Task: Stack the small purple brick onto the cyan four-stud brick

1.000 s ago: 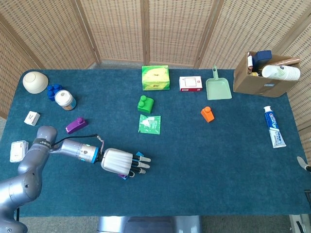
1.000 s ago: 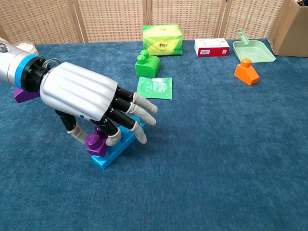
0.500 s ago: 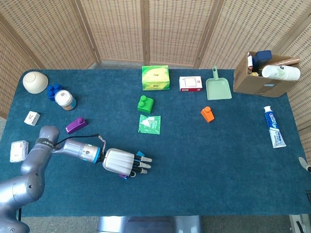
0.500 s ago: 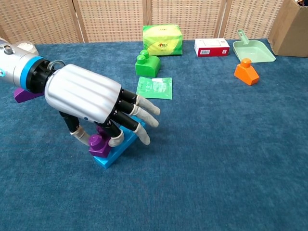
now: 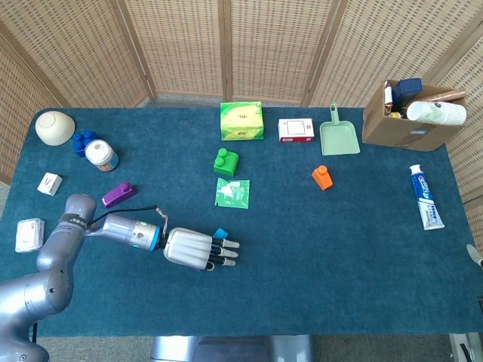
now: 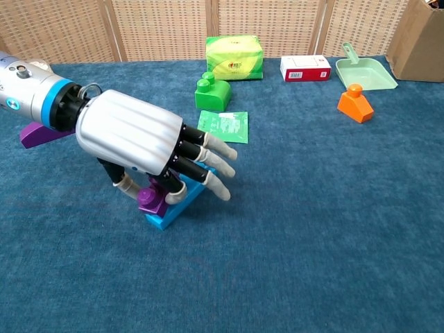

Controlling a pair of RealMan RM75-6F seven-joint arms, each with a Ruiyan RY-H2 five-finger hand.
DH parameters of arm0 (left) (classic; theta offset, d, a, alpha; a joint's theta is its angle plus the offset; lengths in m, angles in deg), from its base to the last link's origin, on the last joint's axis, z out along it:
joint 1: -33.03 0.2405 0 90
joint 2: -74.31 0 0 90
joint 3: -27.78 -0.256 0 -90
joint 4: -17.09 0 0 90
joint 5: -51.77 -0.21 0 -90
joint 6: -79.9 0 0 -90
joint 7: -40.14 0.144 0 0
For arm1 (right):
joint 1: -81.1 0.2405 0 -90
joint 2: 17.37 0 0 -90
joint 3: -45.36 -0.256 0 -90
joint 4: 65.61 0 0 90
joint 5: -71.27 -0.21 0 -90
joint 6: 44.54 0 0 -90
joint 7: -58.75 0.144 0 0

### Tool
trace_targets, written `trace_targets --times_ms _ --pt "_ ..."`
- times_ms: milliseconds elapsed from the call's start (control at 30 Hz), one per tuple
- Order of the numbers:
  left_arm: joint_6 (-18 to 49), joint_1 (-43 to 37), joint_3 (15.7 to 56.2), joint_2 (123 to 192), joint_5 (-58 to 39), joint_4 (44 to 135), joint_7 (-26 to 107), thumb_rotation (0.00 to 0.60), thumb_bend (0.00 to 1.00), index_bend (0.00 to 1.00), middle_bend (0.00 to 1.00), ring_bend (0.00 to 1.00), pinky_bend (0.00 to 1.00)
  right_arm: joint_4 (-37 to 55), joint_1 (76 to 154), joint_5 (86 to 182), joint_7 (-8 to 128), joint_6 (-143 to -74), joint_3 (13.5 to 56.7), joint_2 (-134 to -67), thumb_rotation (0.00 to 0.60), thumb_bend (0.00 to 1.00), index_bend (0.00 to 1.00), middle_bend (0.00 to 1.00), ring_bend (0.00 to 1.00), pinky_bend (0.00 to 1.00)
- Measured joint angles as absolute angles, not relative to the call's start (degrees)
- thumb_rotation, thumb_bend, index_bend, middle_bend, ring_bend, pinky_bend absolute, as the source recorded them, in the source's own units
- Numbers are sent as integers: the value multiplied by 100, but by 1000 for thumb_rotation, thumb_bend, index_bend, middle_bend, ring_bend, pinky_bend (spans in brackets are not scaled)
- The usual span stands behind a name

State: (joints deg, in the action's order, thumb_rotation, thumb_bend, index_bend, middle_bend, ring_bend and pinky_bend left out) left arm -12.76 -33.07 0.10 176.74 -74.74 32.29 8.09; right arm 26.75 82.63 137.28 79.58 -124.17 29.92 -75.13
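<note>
Showing the left hand (image 6: pixel 135 142) low over the blue surface (image 5: pixel 324 249), palm down, with its fingers (image 6: pixel 218 186) extended forward and its thumb curled beneath. The small purple brick (image 6: pixel 153 199) sits on the near end of the cyan four-stud brick (image 6: pixel 182 201), pinched between the thumb and the underside of the fingers; the cyan brick rests on the surface with its far end beneath the fingers. In the head view only a corner of the cyan brick shows past the hand. A second purple brick (image 5: pixel 118 194) lies behind the forearm, near a white jar (image 5: pixel 100 154), blue bricks (image 5: pixel 84 142) and a cream bowl (image 5: pixel 54 127). Farther back lie a green brick (image 5: pixel 226 162), a green sachet (image 5: pixel 232 193), a green box (image 5: pixel 241 121), an orange brick (image 5: pixel 322 177) and a green dustpan (image 5: pixel 339 136). A bit of the right hand appears at the right edge of the head view.
</note>
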Motion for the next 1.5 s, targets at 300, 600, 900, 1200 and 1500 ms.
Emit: trace_targets --times_ms 300,600,900,1200,1500 --pt "-1125 -3313 19 17629 -7316 3375 886 600 385 491 95 0 0 2672 8235 13751 8004 -12425 2992 -7508 600 177 344 193 0 132" --pt "-924 -3293 79 17582 -7145 3477 849 600 380 380 67 0 0 2671 8212 13771 8046 -12419 2994 -7489 600 176 343 192 0 132" --pt "-796 -3281 156 17523 -6998 3595 864 600 381 279 35 0 0 2650 8199 13784 8081 -12411 2997 -7495 600 175 339 192 0 133" --pt "-788 -3236 339 17435 -6767 3690 861 600 381 260 33 0 0 2622 8199 13799 8119 -12404 2989 -7502 600 176 339 192 0 133" --pt "-777 -2978 759 17182 -6224 4197 808 575 381 256 35 0 0 2549 8259 13842 8156 -12319 2985 -7526 600 176 339 193 0 132"
